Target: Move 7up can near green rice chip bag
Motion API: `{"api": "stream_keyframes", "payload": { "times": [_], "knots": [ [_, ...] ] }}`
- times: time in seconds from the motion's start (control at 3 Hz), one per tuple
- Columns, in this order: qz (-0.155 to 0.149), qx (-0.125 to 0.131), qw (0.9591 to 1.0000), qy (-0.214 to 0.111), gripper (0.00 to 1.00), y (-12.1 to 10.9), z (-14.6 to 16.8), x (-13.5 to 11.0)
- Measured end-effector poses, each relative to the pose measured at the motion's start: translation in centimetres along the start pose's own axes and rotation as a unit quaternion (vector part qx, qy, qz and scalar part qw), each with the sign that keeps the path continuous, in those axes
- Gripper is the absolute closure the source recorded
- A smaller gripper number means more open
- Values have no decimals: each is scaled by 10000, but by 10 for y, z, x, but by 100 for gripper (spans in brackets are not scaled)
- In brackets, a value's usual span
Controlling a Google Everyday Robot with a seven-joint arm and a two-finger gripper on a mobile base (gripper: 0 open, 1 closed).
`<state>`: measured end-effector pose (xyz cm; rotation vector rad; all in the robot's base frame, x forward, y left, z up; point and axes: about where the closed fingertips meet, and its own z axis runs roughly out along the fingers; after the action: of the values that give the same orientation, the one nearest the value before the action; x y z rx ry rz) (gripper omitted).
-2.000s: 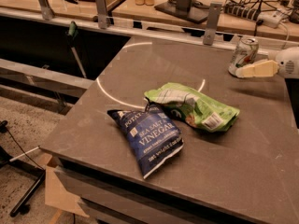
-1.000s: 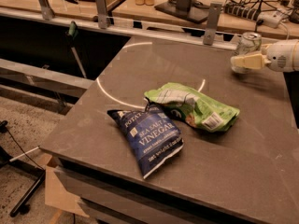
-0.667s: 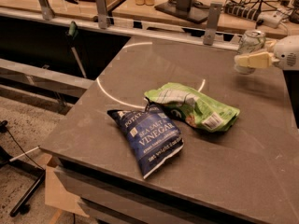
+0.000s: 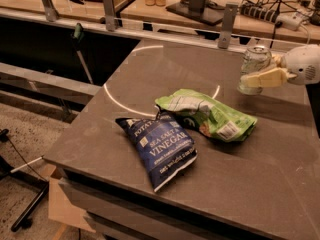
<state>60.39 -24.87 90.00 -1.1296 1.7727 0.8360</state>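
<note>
The 7up can (image 4: 254, 59) is a small silver can at the table's far right. My gripper (image 4: 251, 75) reaches in from the right edge and is shut on the can; one cream finger (image 4: 264, 77) crosses its front. The can stands upright at or just above the table top. The green rice chip bag (image 4: 210, 115) lies crumpled in the middle of the table, to the left of the can and nearer the front, a short gap away. Its white barcode label faces up.
A dark blue sea salt vinegar chip bag (image 4: 162, 146) lies in front of the green bag, touching it. The brown table (image 4: 150, 69) drops off at the left and front. A rail with metal posts (image 4: 227, 19) runs behind it, with cables beyond.
My gripper closed in on the can from the right, and has just shut on it. The can is now slightly closer to the green bag. The bags have not moved.
</note>
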Motion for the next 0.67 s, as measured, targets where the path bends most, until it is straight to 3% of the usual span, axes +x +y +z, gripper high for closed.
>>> {"api": "stream_keyframes", "payload": {
  "times": [0.33, 0.67],
  "knots": [
    [-37, -418, 9990, 142, 100, 20, -1, 6],
    [-17, -486, 9988, 74, 100, 27, 4, 9]
  ]
}}
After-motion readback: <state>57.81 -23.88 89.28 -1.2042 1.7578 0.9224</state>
